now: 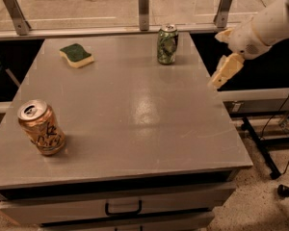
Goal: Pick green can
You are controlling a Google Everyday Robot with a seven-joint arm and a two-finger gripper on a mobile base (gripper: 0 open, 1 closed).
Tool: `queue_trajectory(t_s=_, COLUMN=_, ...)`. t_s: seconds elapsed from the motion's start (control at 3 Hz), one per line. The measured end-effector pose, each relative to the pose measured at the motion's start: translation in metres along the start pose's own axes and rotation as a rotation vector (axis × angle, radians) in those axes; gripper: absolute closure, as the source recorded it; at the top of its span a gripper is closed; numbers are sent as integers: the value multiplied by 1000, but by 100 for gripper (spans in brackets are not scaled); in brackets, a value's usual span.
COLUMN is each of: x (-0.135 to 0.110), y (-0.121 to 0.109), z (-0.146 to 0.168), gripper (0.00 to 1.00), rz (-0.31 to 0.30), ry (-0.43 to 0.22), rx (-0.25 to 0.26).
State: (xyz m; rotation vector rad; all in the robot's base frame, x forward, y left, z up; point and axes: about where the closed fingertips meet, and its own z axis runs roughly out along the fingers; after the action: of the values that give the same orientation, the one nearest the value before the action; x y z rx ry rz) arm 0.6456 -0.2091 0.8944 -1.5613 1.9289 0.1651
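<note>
The green can (167,44) stands upright near the far edge of the grey table (135,114), right of centre. It has a green and white label and a silver top. My gripper (225,71) hangs at the table's right edge, to the right of the can and a little nearer the camera, apart from it. It holds nothing that I can see.
An orange-tan can (41,128) stands at the near left of the table. A green-topped yellow sponge (76,55) lies at the far left. A glass railing with metal posts (143,3) runs behind the table. Drawers (123,207) sit below the front edge. Cables lie on the floor at right.
</note>
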Motion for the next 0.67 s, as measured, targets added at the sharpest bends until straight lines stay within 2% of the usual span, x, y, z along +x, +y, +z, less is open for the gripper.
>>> queue_trajectory(t_s=0.33, x=-15, y=-39, z=42, gripper=0, rz=36, ry=-120, rx=15)
queue_trajectory(t_s=0.67, x=-32, y=-59, z=70, gripper=0, rz=91, ry=-228, rx=2)
